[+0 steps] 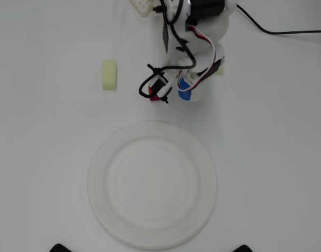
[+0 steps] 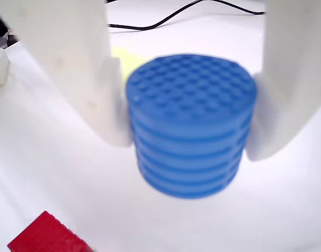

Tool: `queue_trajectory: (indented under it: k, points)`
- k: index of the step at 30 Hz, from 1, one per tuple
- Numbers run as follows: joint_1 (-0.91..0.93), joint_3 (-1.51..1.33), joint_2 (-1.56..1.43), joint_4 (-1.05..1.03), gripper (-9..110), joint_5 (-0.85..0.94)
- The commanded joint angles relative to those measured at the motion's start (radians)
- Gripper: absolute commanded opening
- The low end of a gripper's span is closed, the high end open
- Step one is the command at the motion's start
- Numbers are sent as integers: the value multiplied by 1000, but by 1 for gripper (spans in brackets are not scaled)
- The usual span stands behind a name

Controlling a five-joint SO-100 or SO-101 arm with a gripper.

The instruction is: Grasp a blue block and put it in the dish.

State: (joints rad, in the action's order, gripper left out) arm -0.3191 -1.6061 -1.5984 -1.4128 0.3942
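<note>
White tabletop holds one dish (image 1: 152, 184), one red cube (image 2: 45, 236) and two yellow foam blocks (image 1: 109, 74), while my gripper (image 2: 186, 126) clasps one blue block (image 2: 191, 123) just above the dish in the overhead view.

The gripper (image 2: 189, 121) has its two white fingers (image 2: 82, 79) tight against the sides of the blue block (image 2: 191, 126), so no room is left there. In the wrist view, a red cube (image 2: 47, 236) sits close by at the lower left, with a strip of bare table between it and the block.

From above, the red cube (image 1: 156, 93) is just beside the blue block (image 1: 185, 89). Below them the white table (image 1: 265, 136) is bare all the way to the dish (image 1: 152, 184), which is wide and has nothing in it. A yellow foam block (image 1: 109, 74) stands well off to the left. A black cable (image 1: 286, 31) lies far at the upper right.
</note>
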Motion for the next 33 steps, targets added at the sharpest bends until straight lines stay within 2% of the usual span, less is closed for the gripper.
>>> queue_trajectory:
  k: [1,7,17,26,33]
  points:
    - [60,31,-160,3,0,51]
    - [164,-12,-311,195,0,132]
    - [206,-9,-146,463,0,138]
    - [258,307,212,472,0,77]
    - [261,371,360,472,0,49]
